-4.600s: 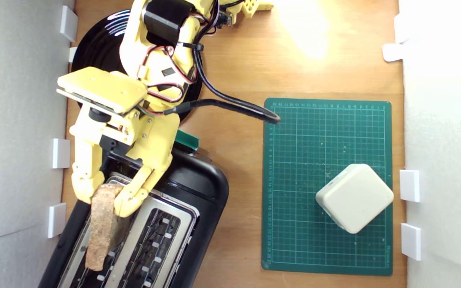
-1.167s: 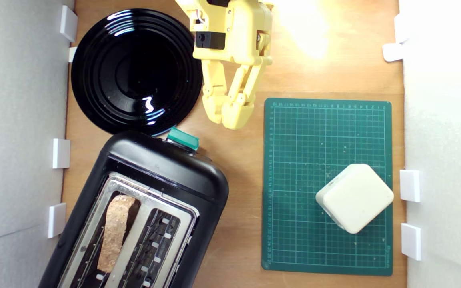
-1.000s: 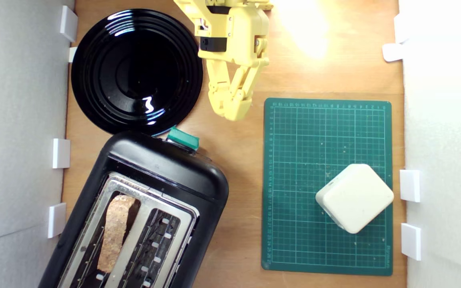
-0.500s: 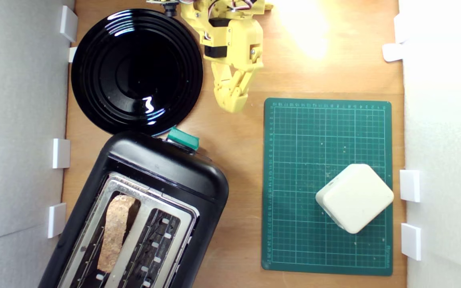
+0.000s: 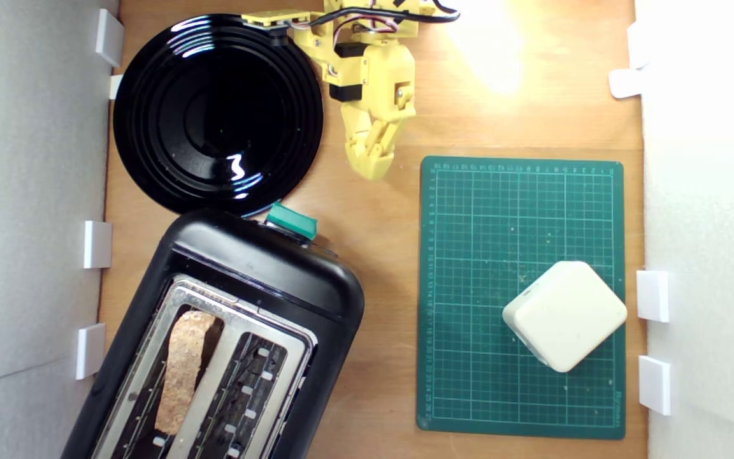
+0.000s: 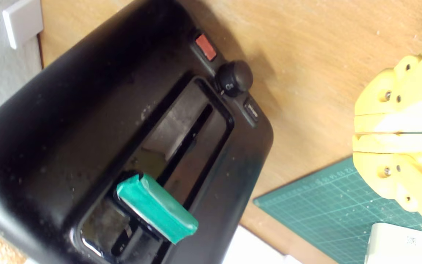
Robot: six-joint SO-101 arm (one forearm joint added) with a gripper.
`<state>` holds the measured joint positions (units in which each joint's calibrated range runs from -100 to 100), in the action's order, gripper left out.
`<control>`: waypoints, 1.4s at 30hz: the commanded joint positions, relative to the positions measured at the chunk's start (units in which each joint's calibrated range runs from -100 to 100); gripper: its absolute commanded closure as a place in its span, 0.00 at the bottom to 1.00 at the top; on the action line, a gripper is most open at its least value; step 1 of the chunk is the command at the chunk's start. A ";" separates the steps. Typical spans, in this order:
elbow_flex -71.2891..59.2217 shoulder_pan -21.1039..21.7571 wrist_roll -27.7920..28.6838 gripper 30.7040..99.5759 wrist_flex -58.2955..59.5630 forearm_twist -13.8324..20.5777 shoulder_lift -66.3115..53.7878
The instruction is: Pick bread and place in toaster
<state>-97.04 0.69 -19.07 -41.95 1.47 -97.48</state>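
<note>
Bread (image 5: 182,366) down in toaster (image 5: 259,271), standing on edge in the slot nearer the exterior view's left; crust end up, top roughly level with the silver top plate. Second slot dark, nothing visible in it.

Hand (image 5: 373,167) closed, empty, fingers pressed together (wrist view shows the two yellow tips (image 6: 394,137) meeting along a thin seam). Sits over bare desk (image 5: 373,255) between plate (image 5: 217,115) and mat (image 5: 520,296), well apart from toaster.

Toaster lies diagonal at the exterior view's lower left, partly cut off by the frame edge. Green lever (image 5: 290,221) on the end face nearest the plate; in wrist view lever (image 6: 158,208) sits at one end of its track. On that same face: round black dial (image 6: 234,78), small red button (image 6: 206,47), small black button (image 6: 251,109) with white lettering too blurred to read. No brand legible anywhere on the toaster.

Mat green with printed grid and ruler numbers along its edges (digits too small to read in the exterior view; a few partly visible in wrist view, not reliable). White block (image 5: 564,315) rests on the mat, turned corner-on, toward the exterior view's right. Faint grey mark on block (image 6: 405,244) in wrist view, unreadable.

Plate black, glossy, nothing on it.
</note>
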 commanded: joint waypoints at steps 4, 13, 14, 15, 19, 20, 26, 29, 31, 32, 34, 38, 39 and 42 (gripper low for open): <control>-1.60 -0.04 1.20 0.91 -0.29 -0.20 -1.19; -1.69 0.68 3.09 0.94 -3.78 -0.20 -1.27; -1.69 0.76 3.24 0.95 -4.30 -0.20 -1.27; -1.69 0.76 3.24 0.95 -5.06 -0.20 -1.27; -1.69 0.60 3.30 0.95 -6.34 -0.20 -1.27; -1.69 0.52 3.24 0.95 -7.28 -0.20 -1.27; -1.60 0.84 3.40 0.95 -10.53 -0.20 -1.44; -1.51 0.93 3.09 0.95 -10.53 0.35 -1.36; -1.51 0.68 3.09 0.95 -10.61 0.71 -1.11; -1.51 0.76 3.30 0.95 -10.61 0.71 -1.11; -1.51 0.76 3.24 0.95 -10.61 0.71 -1.11; -1.51 0.68 3.30 0.95 -10.61 0.71 -1.11; -1.51 0.68 3.30 0.95 -10.61 0.71 -1.11; -1.51 0.68 3.30 0.95 -10.61 0.71 -1.11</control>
<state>-98.43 1.33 -15.96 -52.29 1.47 -98.24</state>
